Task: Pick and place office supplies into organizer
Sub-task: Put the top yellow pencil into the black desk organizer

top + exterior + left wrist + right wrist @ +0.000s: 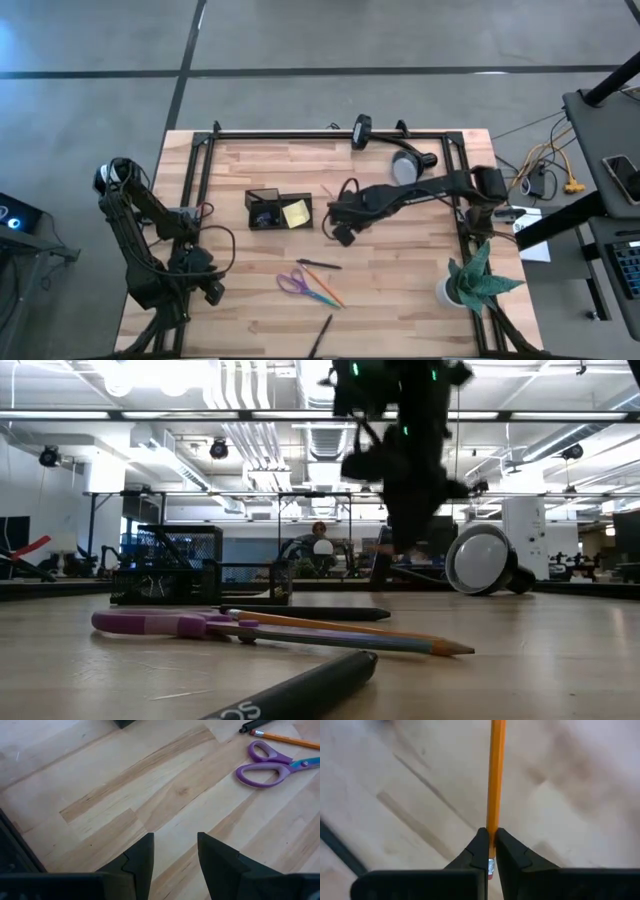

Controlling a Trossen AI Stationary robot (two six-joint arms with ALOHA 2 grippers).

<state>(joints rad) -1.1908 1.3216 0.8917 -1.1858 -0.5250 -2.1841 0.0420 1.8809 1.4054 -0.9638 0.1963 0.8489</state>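
The wooden bench (pixel 400 290) carried everything, and I took the organizer (pixel 277 210) as my mark: a small black box near the middle of the bench, with a yellow sticky pad (pixel 296 213) sitting in its right-hand part. The right arm reached across the bench from the far right side, and its right claw (pixel 343 229) hung just to the right of the organizer, above the wood. That claw was pinched shut on an orange pencil (pixel 495 775), gripped near its eraser end so the shaft stuck out ahead of the fingers. The left arm waited well off to the left of the organizer by the bench edge, its left claw (pixel 174 857) parted with nothing between its fingers. In front of the organizer lay purple scissors (pixel 292 282), touching a second pencil (pixel 325 291). A black pen (pixel 319 264) lay between the scissors and the organizer.
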